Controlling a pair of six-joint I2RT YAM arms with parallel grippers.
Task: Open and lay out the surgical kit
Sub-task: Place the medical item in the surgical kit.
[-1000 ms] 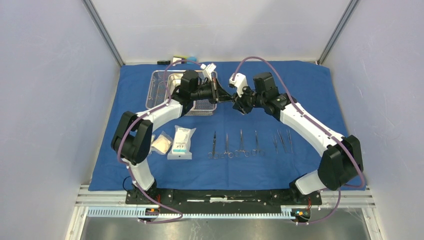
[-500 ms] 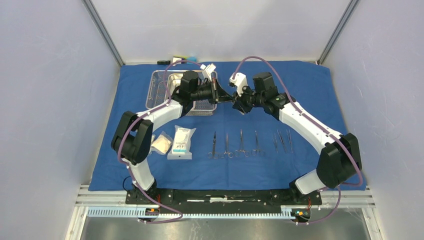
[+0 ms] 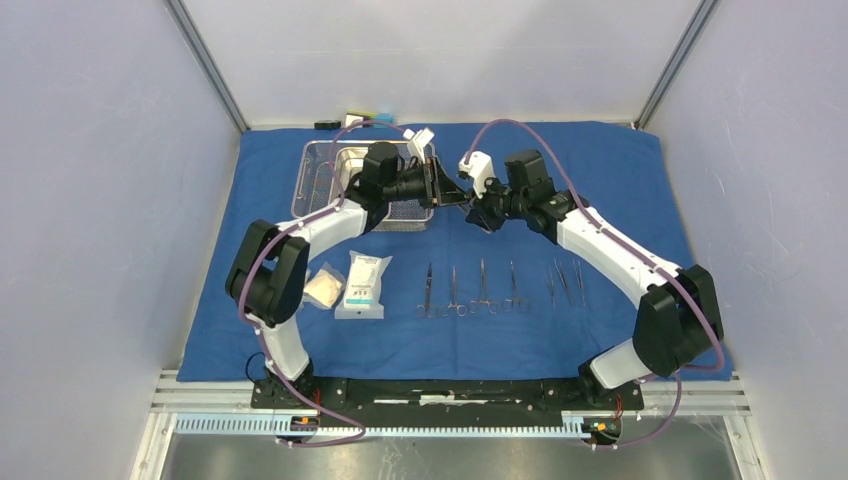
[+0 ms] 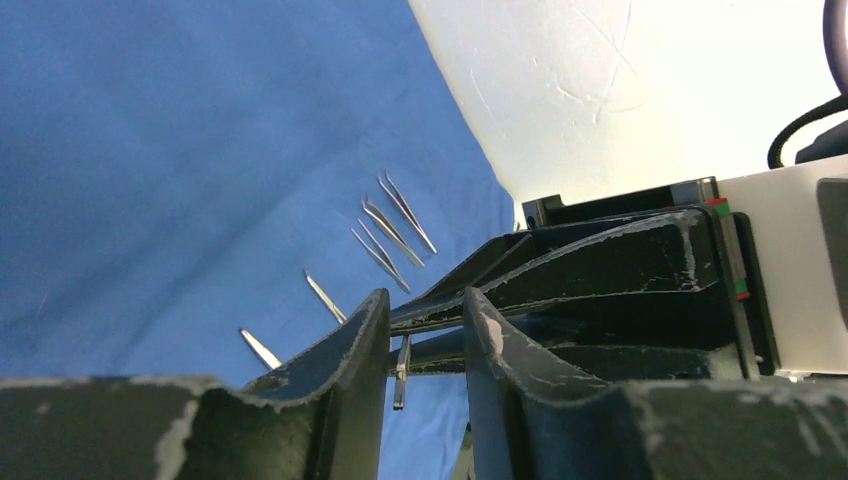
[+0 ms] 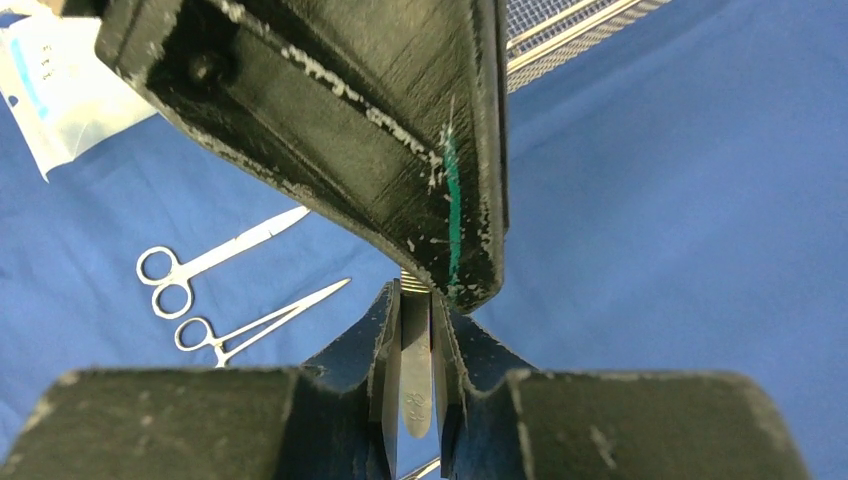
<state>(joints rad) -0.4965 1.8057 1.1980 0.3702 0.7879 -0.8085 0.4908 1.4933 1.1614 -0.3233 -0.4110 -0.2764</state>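
The right fingers (image 5: 355,385) are clamped on a slim steel instrument (image 5: 415,385). They grip its flat shank from both sides, and its end pokes out past their tips. The left fingers (image 4: 345,360) face them tip to tip and stand apart. The gap between them is wider than the thin shank that passes through it, so they flank the piece without pinching it. In the right wrist view, one black left finger with a green mark sits directly over the held instrument.

The two arms meet in the air over the blue cloth (image 3: 620,180), just right of the wire-mesh basket (image 3: 305,190) and on the far side of the laid-out tools. The basket lies on the far left part of the cloth. A smaller steel pan (image 3: 345,160) sits inside it, partly hidden by the left arm.

Nearer the arm bases, a row of instruments (image 3: 482,285) lies flat on the cloth side by side. The ring-handled ones are on the left and the finer tweezer-like ones on the right. To the left of that row lie the packets (image 3: 362,285), one white with blue print and a paler one just beside it. A few small blocks (image 3: 355,120) sit beyond the cloth's far edge.
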